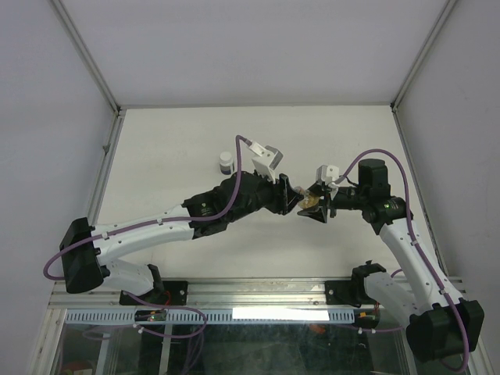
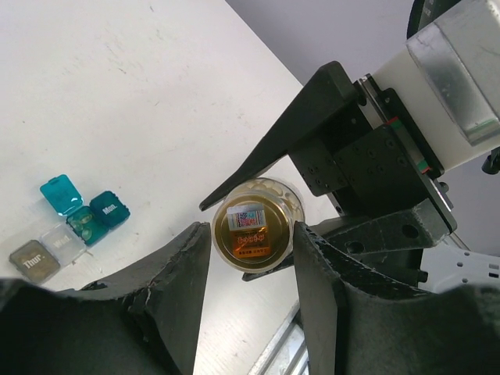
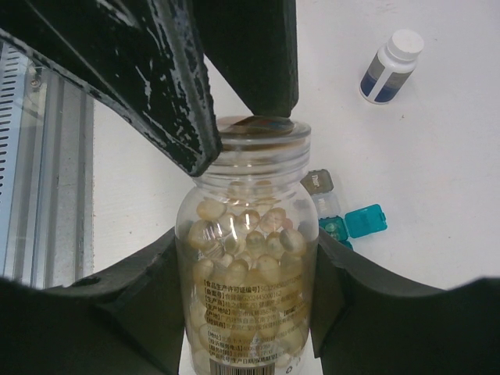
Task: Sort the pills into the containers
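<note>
The right gripper (image 3: 247,262) clamps a clear round bottle (image 3: 246,312) of pale, glossy oval pills (image 3: 262,242); the left gripper (image 2: 251,238) pinches its gold lid (image 2: 269,248) — only the left wrist view shows the lid's sticker (image 2: 247,219).

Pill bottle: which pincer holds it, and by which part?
The right pincer holds the pill bottle by its body. The left pincer flanks its lid; whether it grips cannot be told.

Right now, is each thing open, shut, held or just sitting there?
Clear plastic pill bottle: lid on, held in the air by the right end effector.
Left end effector: straddling the bottle's lid.
Teal plastic pill box: one lid flipped open.
Grey plastic pill box: shut.
White-capped bottle: standing, capped.
</note>
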`<action>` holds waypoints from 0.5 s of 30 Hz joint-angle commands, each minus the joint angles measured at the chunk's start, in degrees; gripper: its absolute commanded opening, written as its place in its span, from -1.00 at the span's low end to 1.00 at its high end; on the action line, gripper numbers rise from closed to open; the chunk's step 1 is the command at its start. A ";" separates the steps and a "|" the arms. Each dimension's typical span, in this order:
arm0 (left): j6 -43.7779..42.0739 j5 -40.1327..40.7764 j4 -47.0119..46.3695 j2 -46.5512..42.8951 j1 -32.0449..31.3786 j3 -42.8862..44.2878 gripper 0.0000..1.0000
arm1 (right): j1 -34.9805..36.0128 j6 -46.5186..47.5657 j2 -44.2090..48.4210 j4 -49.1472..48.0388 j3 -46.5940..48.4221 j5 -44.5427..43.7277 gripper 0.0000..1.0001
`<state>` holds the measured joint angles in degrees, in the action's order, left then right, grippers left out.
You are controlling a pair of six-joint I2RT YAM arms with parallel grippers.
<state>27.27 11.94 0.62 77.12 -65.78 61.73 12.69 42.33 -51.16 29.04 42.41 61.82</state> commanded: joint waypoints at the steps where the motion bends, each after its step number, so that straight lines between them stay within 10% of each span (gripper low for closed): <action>1: -0.45 -4.63 -1.93 0.74 1.47 0.99 -0.08 | 0.32 0.04 0.88 -2.32 2.50 1.99 -1.00; 15: -3.94 -17.37 -2.89 2.55 5.09 1.32 -0.33 | 0.27 0.37 1.03 -2.14 2.42 2.51 -1.00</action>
<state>26.20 2.37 -0.34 78.43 -62.02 61.73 12.67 42.33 -51.16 29.67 42.41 60.84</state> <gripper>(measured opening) 0.414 0.547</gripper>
